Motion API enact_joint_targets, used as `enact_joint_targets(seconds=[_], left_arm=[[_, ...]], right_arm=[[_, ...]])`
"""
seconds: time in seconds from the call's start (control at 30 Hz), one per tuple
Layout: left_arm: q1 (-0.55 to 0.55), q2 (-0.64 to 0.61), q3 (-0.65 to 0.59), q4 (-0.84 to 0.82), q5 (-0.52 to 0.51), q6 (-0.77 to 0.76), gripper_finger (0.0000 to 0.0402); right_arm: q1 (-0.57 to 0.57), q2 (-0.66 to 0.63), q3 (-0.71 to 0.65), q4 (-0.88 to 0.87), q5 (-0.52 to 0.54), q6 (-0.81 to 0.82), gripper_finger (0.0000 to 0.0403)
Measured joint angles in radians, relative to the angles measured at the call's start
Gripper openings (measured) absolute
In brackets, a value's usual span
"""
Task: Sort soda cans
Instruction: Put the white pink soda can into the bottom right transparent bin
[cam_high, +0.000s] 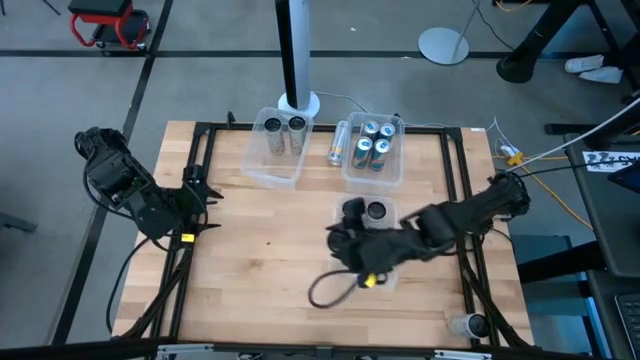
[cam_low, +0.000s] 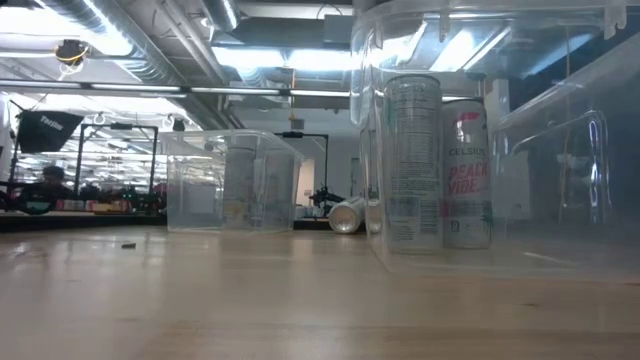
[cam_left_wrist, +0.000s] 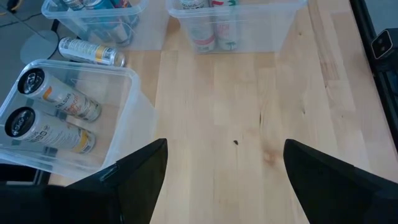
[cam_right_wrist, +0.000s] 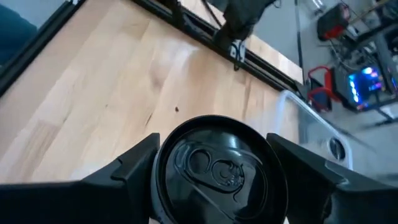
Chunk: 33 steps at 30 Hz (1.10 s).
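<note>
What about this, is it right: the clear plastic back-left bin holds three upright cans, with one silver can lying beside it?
No: the high view shows two upright cans in that clear plastic bin; one silver can does lie beside it.

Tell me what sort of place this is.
Probably a robotics lab or workshop: a wooden table inside a black frame, exposed ceiling ducts, and cables trailing across the grey floor.

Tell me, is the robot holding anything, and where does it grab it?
Right pincer grips a black metal can by its sides near the top. Left pincer holds nothing.
</note>
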Motion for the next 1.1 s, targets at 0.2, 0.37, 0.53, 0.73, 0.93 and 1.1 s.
enact_joint_targets(seconds=[0.2, 0.37, 0.53, 0.73, 0.93, 1.1], left_arm=[[0.0, 0.0, 0.0, 0.0, 0.0, -0.011, 0.0308], [0.0, 0.0, 0.0, 0.0, 0.0, -0.015, 0.0308], [0.0, 0.0, 0.0, 0.0, 0.0, -0.015, 0.0308], [0.0, 0.0, 0.0, 0.0, 0.0, -0.021, 0.0308], [0.0, 0.002, 0.0, 0.001, 0.0, -0.022, 0.0308], [0.0, 0.002, 0.0, 0.0, 0.0, -0.014, 0.0308]], right_arm=[[0.082, -0.006, 0.0, -0.132, 0.055, 0.159, 0.025], [0.154, -0.008, -0.014, -0.232, 0.144, 0.28, 0.025], [0.208, -0.007, -0.063, -0.335, 0.204, 0.414, 0.025], [0.214, -0.009, -0.16, -0.334, 0.205, 0.484, 0.025], [0.213, -0.043, -0.231, -0.283, 0.239, 0.481, 0.025], [0.209, -0.082, -0.348, -0.152, 0.238, 0.472, 0.025]])
